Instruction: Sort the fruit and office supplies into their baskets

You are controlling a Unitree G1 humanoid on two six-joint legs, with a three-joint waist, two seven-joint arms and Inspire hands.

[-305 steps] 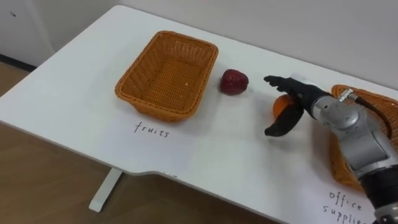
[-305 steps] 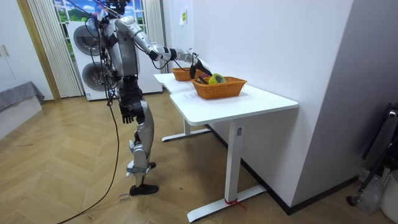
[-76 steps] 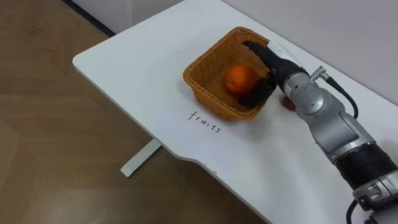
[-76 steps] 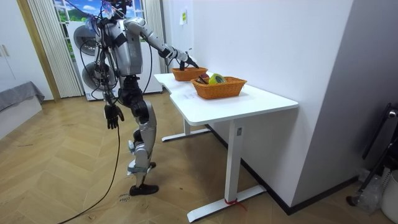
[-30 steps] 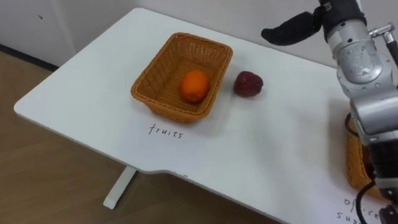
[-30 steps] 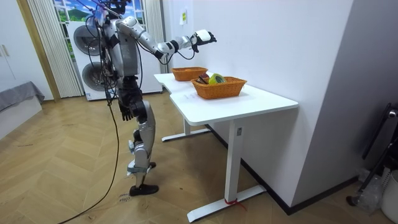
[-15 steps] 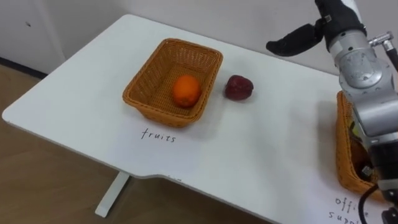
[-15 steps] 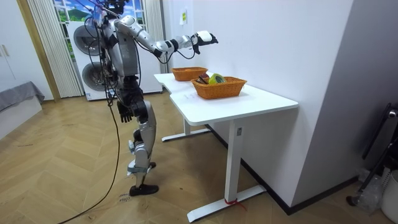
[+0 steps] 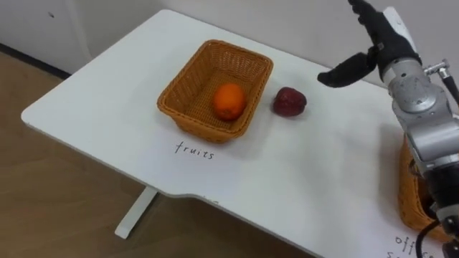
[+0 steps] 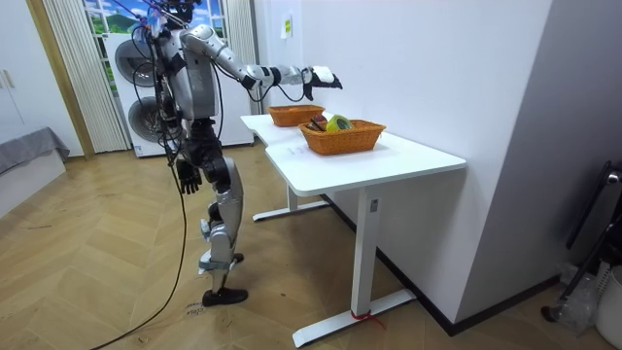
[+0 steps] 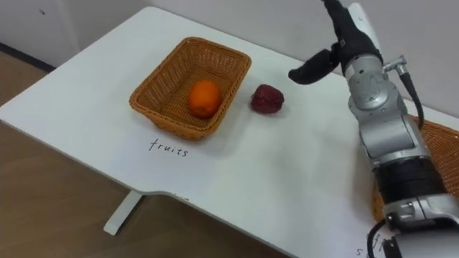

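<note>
1. The red fruit (image 9: 289,102) lies loose on the white desk (image 9: 107,100), just beside the right wall of the fruit basket (image 9: 201,123) and apart from it. To my eye it is the one piece not yet sorted.
2. An orange (image 9: 229,101) already sits inside that basket, toward its near right corner.
3. The right hand (image 9: 384,46) hangs in the air above and to the right of the red fruit, well clear of the desk. Its fingers are stretched straight, the thumb is spread wide, and nothing is in its hold.
4. The left hand (image 10: 185,178) hangs by the robot's hip in the room view, too small there to tell its state.
5. The office supplies basket (image 11: 437,143) stands at the desk's right end, close under the right forearm.
6. Likely risks:
   - The fruit is round and smooth, so a slanting approach or fingers closing off-centre could nudge it and send it rolling across the desk.
   - The basket wall stands close on the fruit's left, so fingers reaching down that side may catch the rim and shove or tip the light wicker.
   - A release low over the basket could strike the orange. One too near the rim could leave the fruit bouncing out.
   - Lowering the arm carelessly could brush the office supplies basket.
</note>
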